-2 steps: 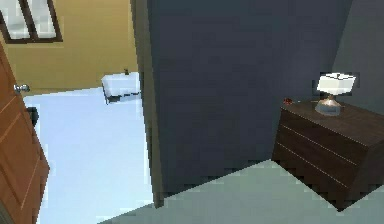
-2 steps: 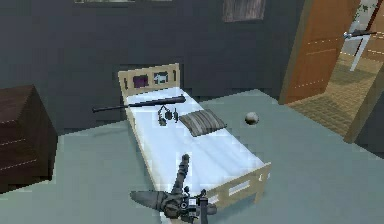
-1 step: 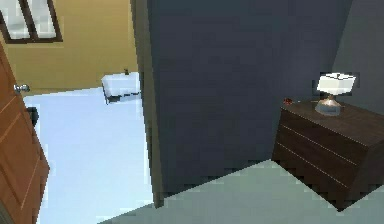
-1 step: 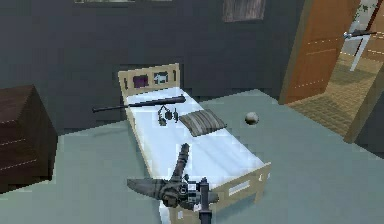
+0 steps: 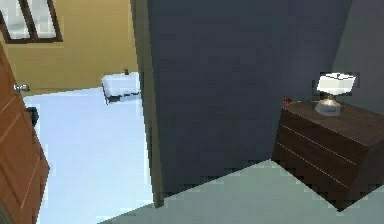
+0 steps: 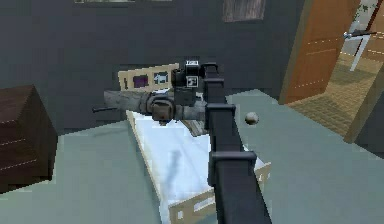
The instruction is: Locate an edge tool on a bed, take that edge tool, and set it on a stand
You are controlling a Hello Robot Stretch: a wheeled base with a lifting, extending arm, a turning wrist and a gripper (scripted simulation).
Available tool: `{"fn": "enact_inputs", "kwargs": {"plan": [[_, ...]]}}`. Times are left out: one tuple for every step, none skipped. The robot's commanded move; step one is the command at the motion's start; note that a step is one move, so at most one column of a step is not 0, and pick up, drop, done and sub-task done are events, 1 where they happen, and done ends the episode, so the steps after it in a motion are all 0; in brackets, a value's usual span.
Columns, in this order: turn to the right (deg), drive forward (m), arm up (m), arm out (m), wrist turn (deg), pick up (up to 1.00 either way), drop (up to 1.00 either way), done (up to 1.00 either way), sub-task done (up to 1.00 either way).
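bed (image 6: 175, 165) with a white sheet, pale wooden headboard (image 6: 140, 78) set against the dark wall. open grey floor on the bed's side toward the orange door (image 6: 318, 50), with one small round ball (image 6: 252, 119) lying there, near the bed's edge. narrower strip of floor on the bed's other side, between it and a dark dresser (image 6: 20, 130) standing by the head end. past the dresser from the bed, a dark wall corner and an open doorway (image 5: 90, 120) onto pale blue floor, with a second door leaf (image 5: 15, 140) at its edge. white-shaded lamp (image 5: 337, 92) on the dresser top.

dark arm (image 6: 235, 170) running up along the bed's door-side edge to the head end. grey gripper (image 6: 135, 107) reaching across just below the headboard, past the bed's dresser-side edge. cannot tell how wide the fingers stand, nor whether anything is held, with the dark wall behind them. cannot tell the edge tool apart from the dark shapes at the bed's head.
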Motion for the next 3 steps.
{"fn": "enact_inputs", "kwargs": {"plan": [[0.0,0.00,0.04,0.00,0.0,0.00,0.00,0.00,0.00],[0.0,0.00,0.00,0.00,-45.0,0.00,0.00,0.00,0.00],[0.0,0.00,0.00,0.00,-45.0,0.00,0.00,0.00,0.00]]}}
